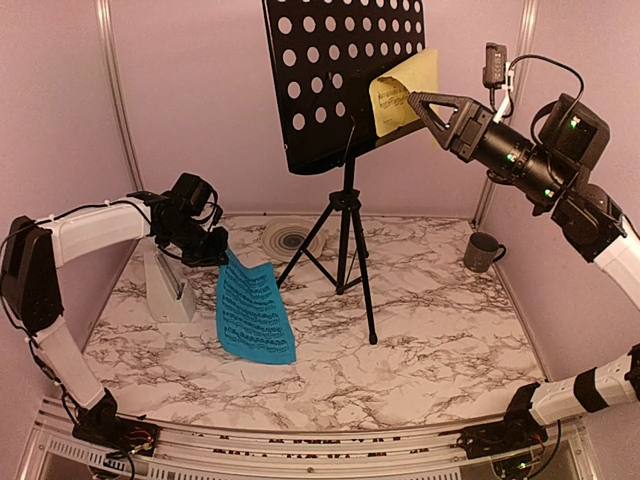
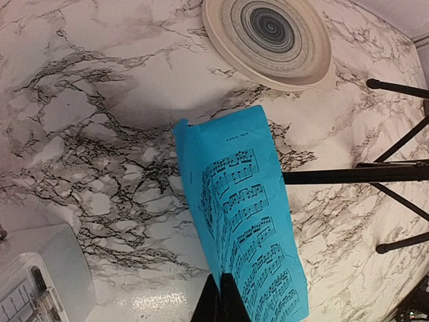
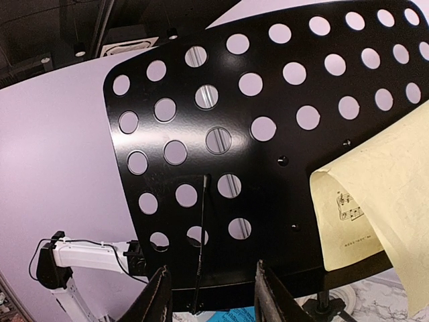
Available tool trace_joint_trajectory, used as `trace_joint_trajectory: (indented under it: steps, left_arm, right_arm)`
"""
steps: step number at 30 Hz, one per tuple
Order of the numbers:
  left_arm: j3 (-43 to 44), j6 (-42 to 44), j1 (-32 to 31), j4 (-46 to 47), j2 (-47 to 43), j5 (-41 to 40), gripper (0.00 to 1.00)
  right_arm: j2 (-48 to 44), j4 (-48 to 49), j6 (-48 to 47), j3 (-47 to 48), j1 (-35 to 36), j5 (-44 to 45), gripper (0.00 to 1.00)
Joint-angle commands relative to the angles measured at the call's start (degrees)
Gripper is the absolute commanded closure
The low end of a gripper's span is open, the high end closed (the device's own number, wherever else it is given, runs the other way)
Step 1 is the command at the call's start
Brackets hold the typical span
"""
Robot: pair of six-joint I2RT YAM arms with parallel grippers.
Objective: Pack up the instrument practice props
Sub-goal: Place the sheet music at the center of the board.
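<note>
Top external view: a black hole-punched metal music stand (image 1: 340,80) rises on tripod legs (image 1: 345,250) at the back middle of the white marble-patterned table (image 1: 430,330). A pale yellow sheet-music page (image 1: 403,92) leans on the stand's right side, curling forward off the panel. The right gripper (image 1: 415,100) is raised just beside that page. In its wrist view the fingers (image 3: 157,298) stand apart with nothing between them – the yellow page (image 3: 382,221) lies off to their right.

The left gripper (image 1: 215,248) is clamped on the top edge of a bright blue sheet-music page (image 1: 255,310), which hangs toward the table left of the tripod; whether its lower edge touches, I cannot tell. A small white pyramid metronome (image 1: 170,285) stands just left of it. Behind it lies a round plate with grey rings (image 1: 288,238), and a dark mug (image 1: 483,251) sits at the far right.
</note>
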Motion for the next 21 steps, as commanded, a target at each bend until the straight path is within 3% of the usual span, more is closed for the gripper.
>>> trace_joint_trajectory:
  steps: [1, 14, 21]
  left_arm:
    - [4.87, 3.16, 0.86, -1.49, 3.58, -3.16, 1.00]
    - [9.80, 7.09, 3.45, -7.12, 8.64, -10.71, 1.00]
    - [9.84, 6.84, 3.83, -7.12, 9.20, -10.34, 0.82]
  right_arm:
    - [-1.28, -1.32, -1.42, -0.15, 0.01, 1.67, 0.61]
    - [-1.87, -1.47, -2.04, -1.08, 0.01, 3.35, 0.61]
    - [-1.78, -1.19, -2.56, -1.21, 0.01, 4.33, 0.61]
